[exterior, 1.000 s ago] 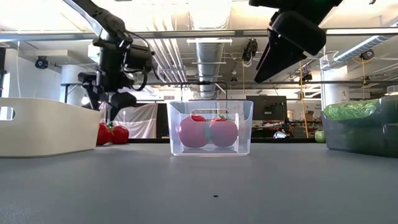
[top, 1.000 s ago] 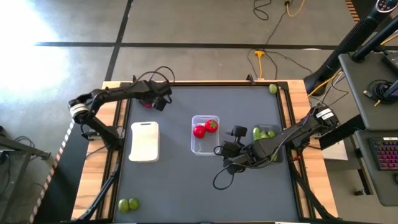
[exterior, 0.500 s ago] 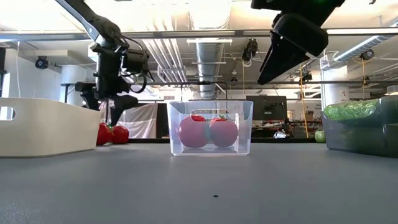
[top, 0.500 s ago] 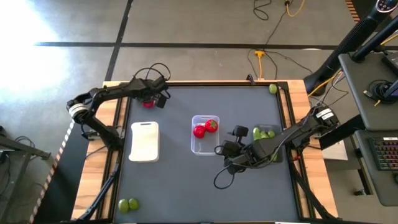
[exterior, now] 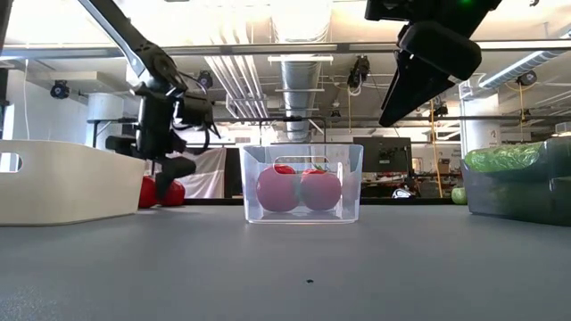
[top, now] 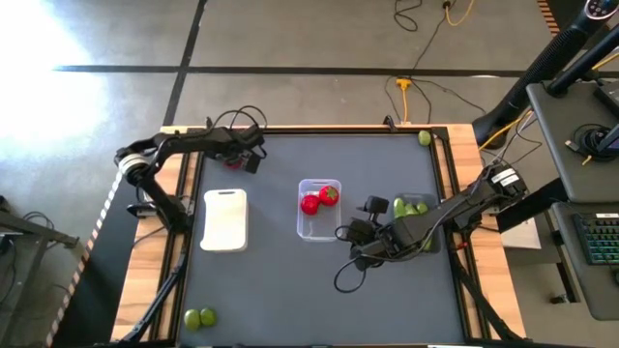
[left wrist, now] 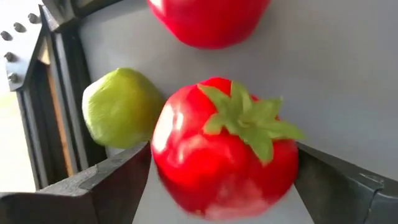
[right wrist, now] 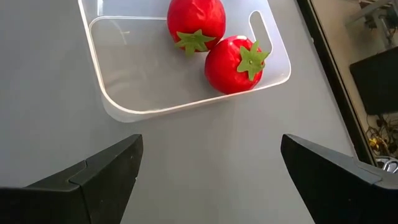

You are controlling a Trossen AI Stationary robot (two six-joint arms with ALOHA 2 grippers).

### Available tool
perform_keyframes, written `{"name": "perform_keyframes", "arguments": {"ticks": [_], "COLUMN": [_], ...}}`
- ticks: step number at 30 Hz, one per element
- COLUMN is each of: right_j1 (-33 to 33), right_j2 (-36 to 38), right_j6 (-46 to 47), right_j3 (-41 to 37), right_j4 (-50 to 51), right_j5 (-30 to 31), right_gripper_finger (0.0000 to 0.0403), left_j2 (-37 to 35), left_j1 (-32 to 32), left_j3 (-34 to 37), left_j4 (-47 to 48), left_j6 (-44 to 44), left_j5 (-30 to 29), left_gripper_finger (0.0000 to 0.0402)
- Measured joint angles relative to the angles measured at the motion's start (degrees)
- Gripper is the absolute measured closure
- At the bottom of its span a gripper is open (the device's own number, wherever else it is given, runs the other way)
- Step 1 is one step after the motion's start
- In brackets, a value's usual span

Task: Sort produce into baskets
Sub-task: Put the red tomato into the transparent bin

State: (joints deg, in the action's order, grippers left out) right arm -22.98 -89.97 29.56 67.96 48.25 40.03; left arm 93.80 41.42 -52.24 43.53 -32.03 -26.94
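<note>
My left gripper (left wrist: 224, 162) is open and low over the table's far left corner (top: 237, 157). Its fingers stand on either side of a red round fruit with a green top (left wrist: 224, 155) that sits on the table. A second red fruit (left wrist: 208, 22) and a pale-green lime (left wrist: 121, 106) lie just beyond it. My right gripper (right wrist: 211, 143) is open and empty. It hangs above the table just to the right of the clear tray (top: 319, 208), which holds two red fruits (right wrist: 214, 43). My left gripper's fingers (left wrist: 118, 180) come from above, pointing down, close to the red fruit's two sides (left wrist: 161, 155). I cannot tell whether they touch it. The fruit sits upright on the table, green top up.
The white tray (top: 224, 218) lies left of the clear one. The dark grey tray (top: 416, 217) on the right holds green pieces. Two limes (top: 199, 317) lie at the near left corner. One lime (top: 425, 138) sits at the far right edge.
My left gripper has gone down at the far left corner, until its fingers stand around the red fruit.
</note>
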Motion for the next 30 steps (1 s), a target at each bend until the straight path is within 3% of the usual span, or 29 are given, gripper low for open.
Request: {"name": "perform_keyframes", "arguments": {"ticks": [16,25,30], "right_j1": [0.0,0.0,0.0], "right_j2": [0.0,0.0,0.0], "right_j6": [0.0,0.0,-0.1], "right_j3": [0.0,0.8,3.4], "right_j4": [-0.1,-0.1,0.9], "right_j5": [0.0,0.0,0.0], "right_gripper_finger": [0.0028,0.0028,0.0028], "left_j2": [5.2,2.1,-1.5], "left_j1": [-0.8,-8.2,-15.8], "left_j3": [-0.1,-0.4,-1.3], "left_j4": [-6.7,-6.5,-7.3], "left_j6": [2.0,3.2,2.3], "left_j5": [-0.5,1.4,1.0], "left_gripper_finger": [0.0098,0.0125,0.0127]}}
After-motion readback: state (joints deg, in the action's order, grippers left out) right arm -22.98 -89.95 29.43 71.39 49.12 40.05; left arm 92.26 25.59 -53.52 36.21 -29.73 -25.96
